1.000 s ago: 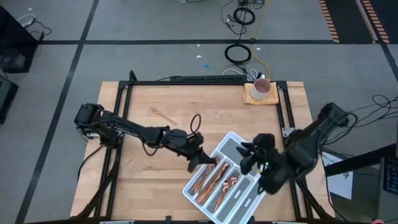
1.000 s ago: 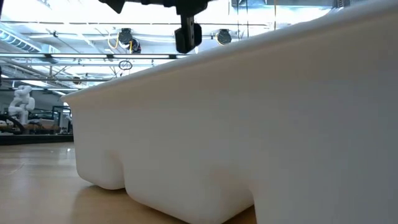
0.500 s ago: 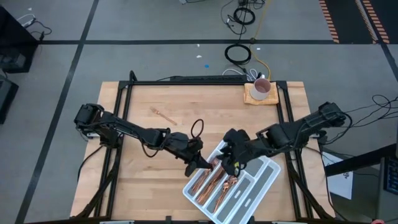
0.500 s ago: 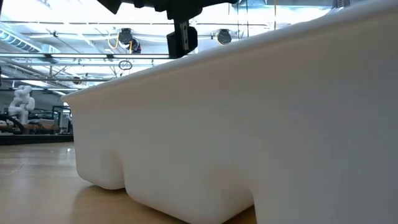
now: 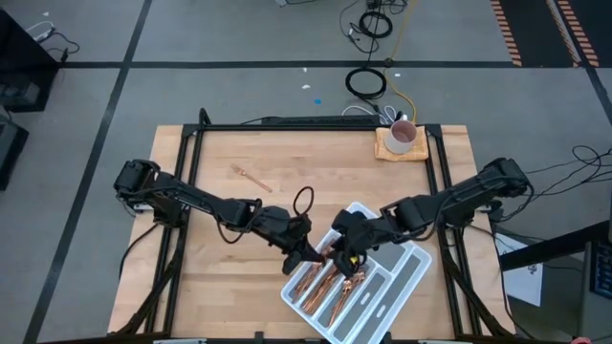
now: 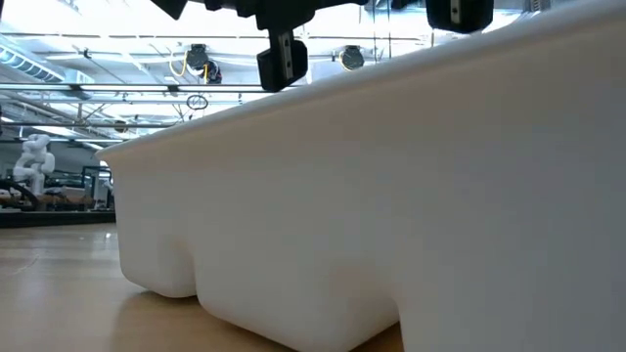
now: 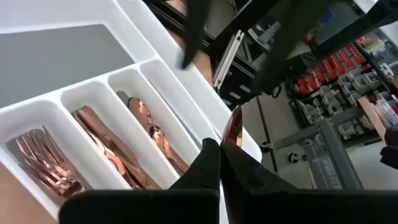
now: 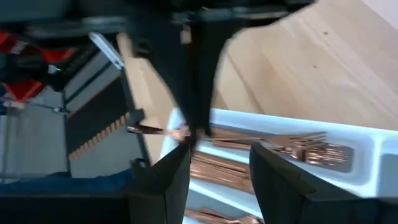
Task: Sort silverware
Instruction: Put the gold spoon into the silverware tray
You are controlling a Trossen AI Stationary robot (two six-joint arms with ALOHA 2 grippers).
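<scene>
- While the white tray [image 5: 406, 277] lay on the worktop [image 5: 239, 210], a copper utensil [image 7: 233, 129] was gripped above it by the closed left end effector [image 5: 313, 254].
- Forks [image 7: 43, 163], knives [image 7: 109, 149] and spoons [image 7: 152, 134] were kept in separate tray compartments.
- The right end effector [image 5: 344, 256] was held open beside the left.

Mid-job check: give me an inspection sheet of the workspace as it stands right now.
Surface: wooden table, mostly bare.
Job's things: white tray holds copper silverware in three compartments, forks in one; stray piece on the wood.
Clutter: mug on mat, far corner.
Hands: left hand shut on a copper piece above the tray; right hand open, facing it.
Cables: coils on the floor.
Surroundings: grey floor, lab equipment around.
</scene>
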